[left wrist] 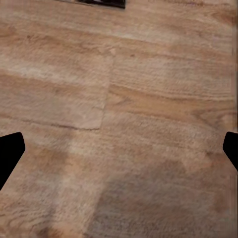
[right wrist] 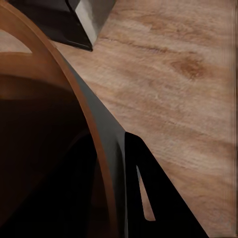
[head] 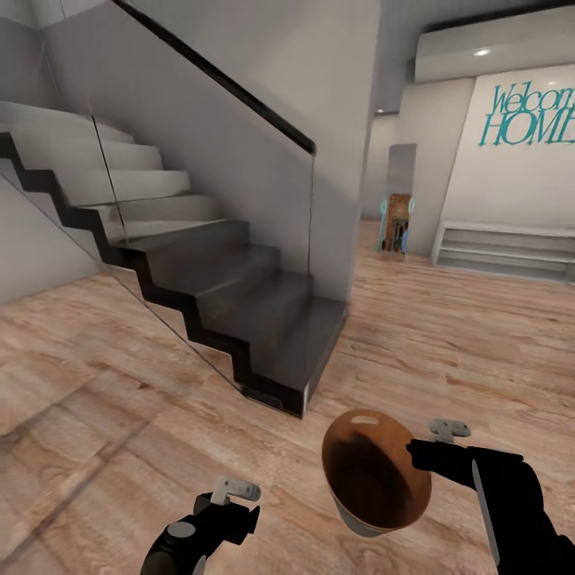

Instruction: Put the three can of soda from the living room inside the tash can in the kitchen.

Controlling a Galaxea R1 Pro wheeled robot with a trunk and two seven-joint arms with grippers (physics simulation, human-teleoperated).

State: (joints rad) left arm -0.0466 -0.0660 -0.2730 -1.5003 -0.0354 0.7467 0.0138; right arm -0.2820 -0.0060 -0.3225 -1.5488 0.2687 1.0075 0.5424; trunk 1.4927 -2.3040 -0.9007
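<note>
Head view, tash can (head: 375, 471) tilted, mouth toward camera

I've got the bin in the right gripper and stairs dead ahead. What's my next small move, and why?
Probably turn the base right, toward the open floor beside the staircase. The right gripper grips the trash can by its rim, tilted, so turn gently. No soda cans are in view yet.

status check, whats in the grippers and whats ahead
Right gripper clamped on the trash can rim, bin tilted, carried over wood floor. Left gripper open, empty. Staircase ahead left; no soda cans seen.
</note>
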